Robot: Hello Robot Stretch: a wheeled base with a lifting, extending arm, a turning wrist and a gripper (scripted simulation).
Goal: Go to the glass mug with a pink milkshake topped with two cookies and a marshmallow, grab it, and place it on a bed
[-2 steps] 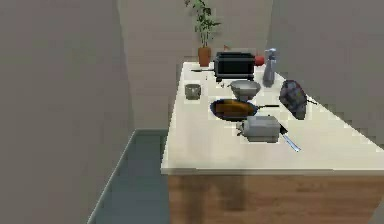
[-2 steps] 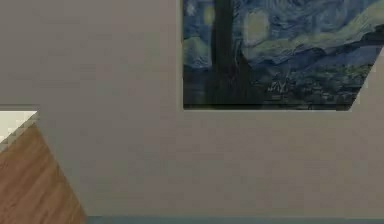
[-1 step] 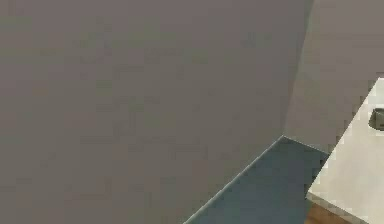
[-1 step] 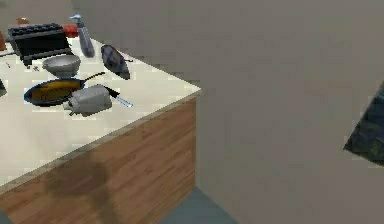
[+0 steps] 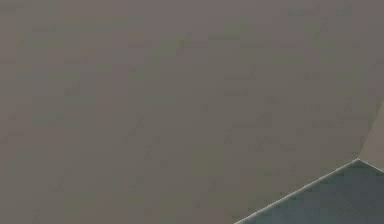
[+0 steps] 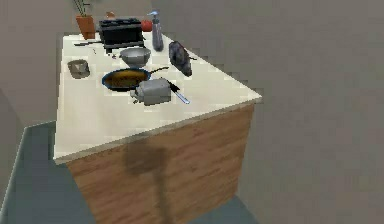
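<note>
Worktop [image 6: 120, 125] with a cream top and wooden sides carries a cluster of kitchen things in the arm side view, all gathered toward its far end. Along the far edge you have a potted plant [image 6: 85, 24] at the corner, a black toaster [image 6: 120, 32] beside it, and a tall bluish thing with a pale top [image 6: 153, 26]. It stands upright, long axis vertical (too small for you to call it the milkshake mug). Nearer the middle sit a grey bowl [image 6: 136, 55], a frying pan [image 6: 125, 78] with its handle pointing toward the edge on the view's right, a small cup [image 6: 78, 68] by the opposite edge, a dark lumpy thing [image 6: 180, 55] and a squat metal pot [image 6: 153, 92]. Your forward view faces a grey wall [image 5: 150, 100], with dark floor [image 5: 340, 200] at its lower right corner. You cannot tell the state of the jaws.
</note>
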